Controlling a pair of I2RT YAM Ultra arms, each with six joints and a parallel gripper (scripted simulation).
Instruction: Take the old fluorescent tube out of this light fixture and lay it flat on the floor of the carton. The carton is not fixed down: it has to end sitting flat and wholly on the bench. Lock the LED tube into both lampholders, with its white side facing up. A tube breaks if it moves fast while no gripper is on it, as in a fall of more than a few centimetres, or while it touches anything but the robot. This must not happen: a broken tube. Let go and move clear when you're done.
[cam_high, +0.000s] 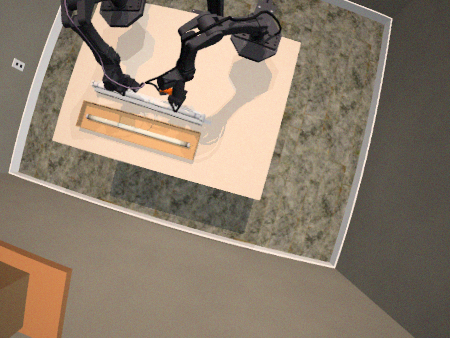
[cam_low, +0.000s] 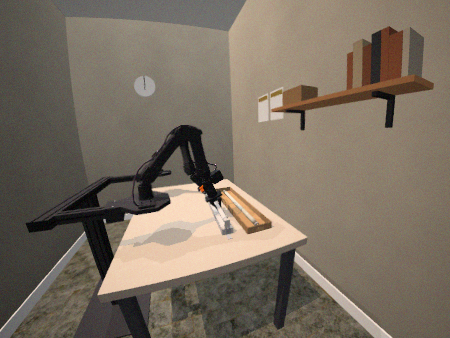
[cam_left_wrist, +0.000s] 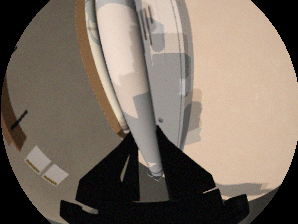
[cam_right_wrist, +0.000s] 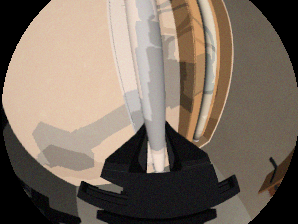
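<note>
The LED tube (cam_left_wrist: 120, 60) (cam_right_wrist: 151, 65) lies along the white light fixture (cam_high: 150, 106) (cam_low: 227, 229) (cam_left_wrist: 170, 75). I cannot tell whether its ends are locked in the lampholders. My left gripper (cam_high: 175, 107) (cam_left_wrist: 145, 130) is shut on it near one end. My right gripper (cam_low: 215, 202) (cam_right_wrist: 155, 124) is shut on it towards the other end; in the top view its fingertips are hidden. The old fluorescent tube (cam_high: 150, 134) (cam_low: 240, 206) (cam_right_wrist: 209, 65) lies lengthwise inside the open carton (cam_high: 196, 145) (cam_low: 260, 227), which sits on the bench beside the fixture.
The bench (cam_high: 235, 165) (cam_low: 150, 270) extends past the fixture and carton. The carton's long wall runs close beside the fixture. A wall shelf (cam_low: 350, 96) with books and a box is mounted above, beyond the carton's side.
</note>
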